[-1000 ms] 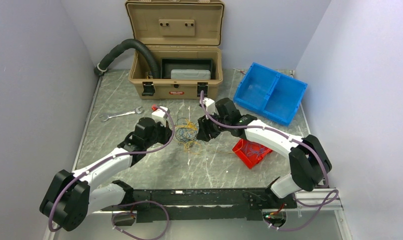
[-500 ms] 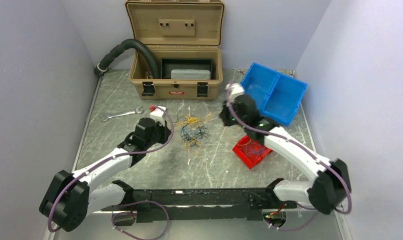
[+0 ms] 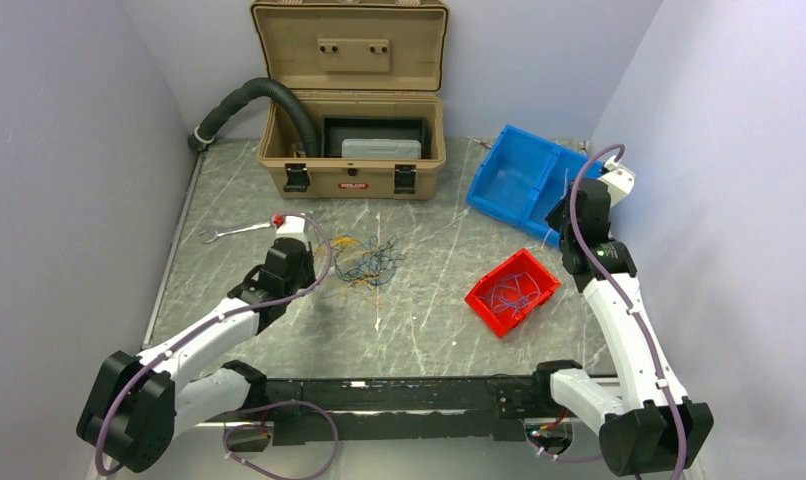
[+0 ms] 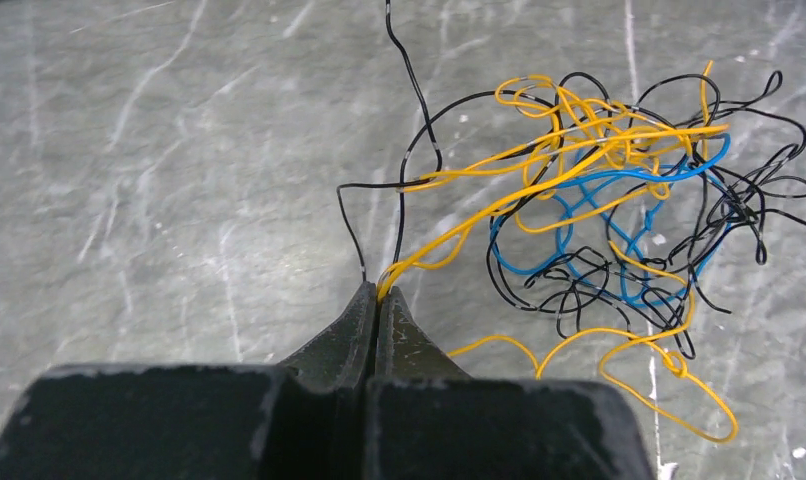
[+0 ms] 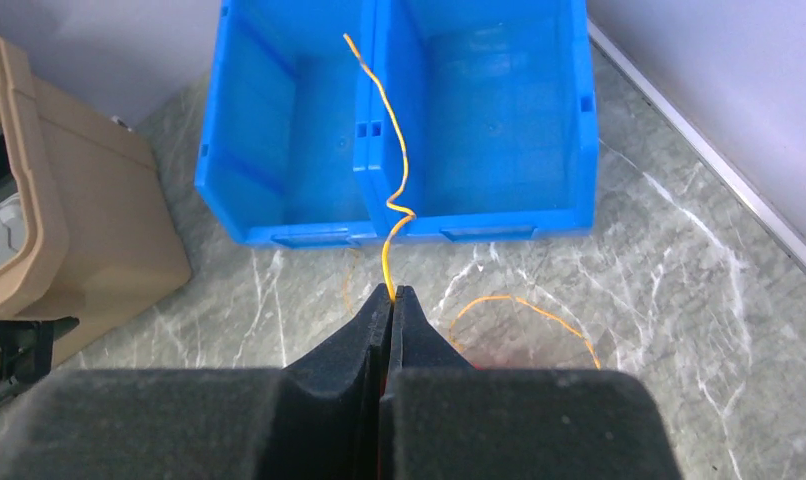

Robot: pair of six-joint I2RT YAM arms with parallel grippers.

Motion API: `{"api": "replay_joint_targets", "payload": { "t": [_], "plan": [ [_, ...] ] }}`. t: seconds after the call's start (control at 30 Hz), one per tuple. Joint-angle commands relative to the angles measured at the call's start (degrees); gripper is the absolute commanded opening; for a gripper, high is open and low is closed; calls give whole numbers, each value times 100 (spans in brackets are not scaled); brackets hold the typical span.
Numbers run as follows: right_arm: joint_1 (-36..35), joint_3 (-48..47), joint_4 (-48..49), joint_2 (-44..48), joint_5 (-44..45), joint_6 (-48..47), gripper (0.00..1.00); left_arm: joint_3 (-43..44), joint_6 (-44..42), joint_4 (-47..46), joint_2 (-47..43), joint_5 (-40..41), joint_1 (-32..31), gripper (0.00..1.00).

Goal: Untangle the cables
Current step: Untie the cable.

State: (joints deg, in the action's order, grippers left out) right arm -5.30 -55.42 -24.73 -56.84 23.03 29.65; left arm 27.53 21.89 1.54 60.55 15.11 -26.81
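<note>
Two robot arms thinning a tangle of cables [image 3: 369, 262] on a grey marbled desk [image 3: 429, 330].

From above, we see the tangle mid-desk, right at the tip of the left arm [image 3: 219, 325]. The right arm [image 3: 619, 300] reaches to the blue bin [image 3: 524, 180] at the far right. A red tray [image 3: 484, 315] between them holds thin blue wires [image 3: 514, 290], which we take to be that colour's sorting spot. At the left wrist, the left tool [image 4: 379, 298] is pinched tight on a yellow-orange strand [image 4: 449, 235] leading into the knot, we judge to anchor it; whether the black strand beside it is also caught we cannot tell. At the right wrist, the right tool [image 5: 390, 297] is clamped on a single yellow-orange cable [image 5: 400, 180] rising before the bin's divider, apparently poised for dropping in.
</note>
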Motion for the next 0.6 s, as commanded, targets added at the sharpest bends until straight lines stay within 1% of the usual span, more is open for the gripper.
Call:
{"api": "replay_joint_targets", "payload": {
  "t": [0.0,0.07,0.13,0.2,0.27,0.37,0.43,0.57],
  "plan": [
    [72,-329,-166,41,120,199,0,136,398,386,-239,912,32,0],
    [88,-381,-93,37,-113,114,0,143,460,484,-304,1064,28,0],
    [85,-491,-31,-18,-496,-13,0,87,409,358,-374,952,27,0],
    [83,-674,-42,-118,-884,-136,0,13,246,120,-439,619,30,0],
    [79,-890,-45,-235,-1438,-296,0,-60,52,-94,-466,111,28,0],
    [-15,-1405,-83,-422,-2047,-350,0,-73,-98,-363,-442,-301,28,0],
    [-254,-1892,-211,-604,-2128,-410,0,-92,-143,-453,-427,-458,32,0],
    [-1186,-3168,-527,-1213,-1599,-731,0,-162,-218,-628,-476,-704,33,0]
  ]
}}
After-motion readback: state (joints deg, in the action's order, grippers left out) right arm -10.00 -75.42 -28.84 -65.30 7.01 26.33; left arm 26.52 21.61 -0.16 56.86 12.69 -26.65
